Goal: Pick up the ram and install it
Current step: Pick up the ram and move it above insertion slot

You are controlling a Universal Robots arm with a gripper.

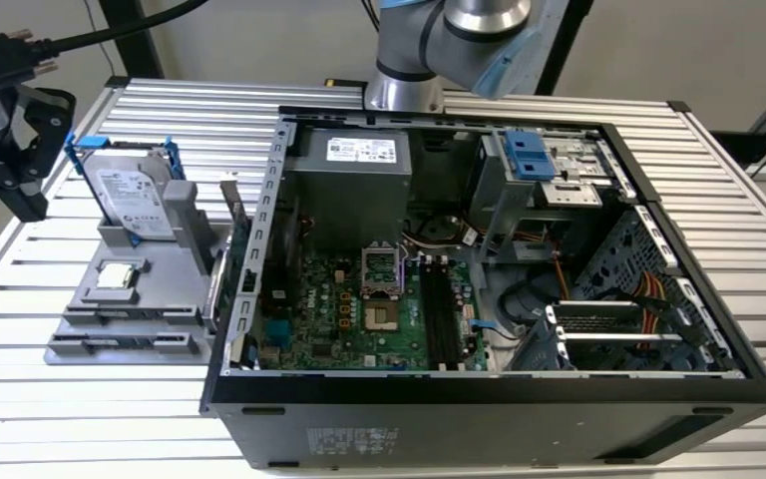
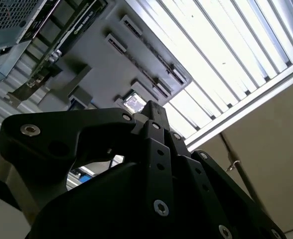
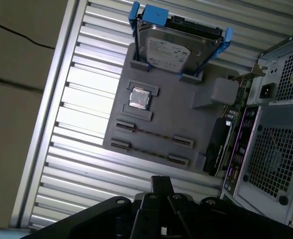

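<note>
The ram (image 3: 217,144) stands on edge along one side of the grey holder (image 3: 161,134), a thin dark stick with black chips. It also appears as a long stick (image 2: 72,32) in the second wrist view and as a thin upright strip (image 1: 231,205) between two grey clips in the exterior view. My gripper (image 1: 27,205) hangs at the exterior view's far left, above and apart from the holder. Its black fingers meet at one tip (image 3: 161,183), shut with nothing between them. The long dark memory slots (image 1: 439,314) lie on the motherboard inside the case.
A silver hard drive (image 3: 179,47) in a blue frame stands at one end of the holder, and a small square processor chip (image 3: 139,98) lies in a recess near it. The ribbed metal table (image 1: 37,399) carries holder and case. The arm's base (image 1: 417,60) is behind the case.
</note>
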